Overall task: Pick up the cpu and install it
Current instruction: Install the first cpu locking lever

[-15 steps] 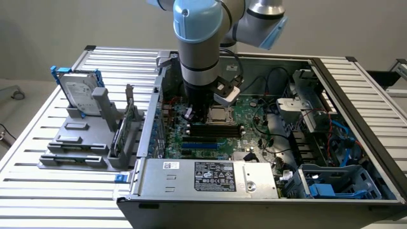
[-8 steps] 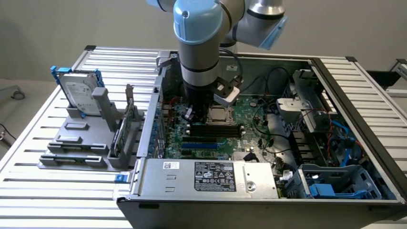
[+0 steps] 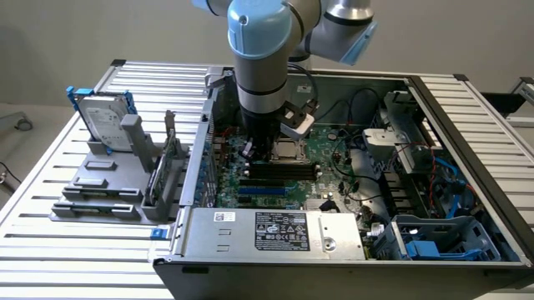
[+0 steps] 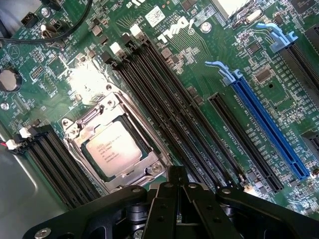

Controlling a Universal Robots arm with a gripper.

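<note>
Green motherboard (image 4: 209,84) holds the pale, silvery square cpu (image 4: 111,148) in its socket; the hand (image 4: 177,181) is closed, empty.

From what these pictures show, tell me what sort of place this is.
Probably a robot test bench for computer assembly: an open computer case on a slatted metal table, the arm's gripper over its motherboard, a hard drive in a holder.
</note>
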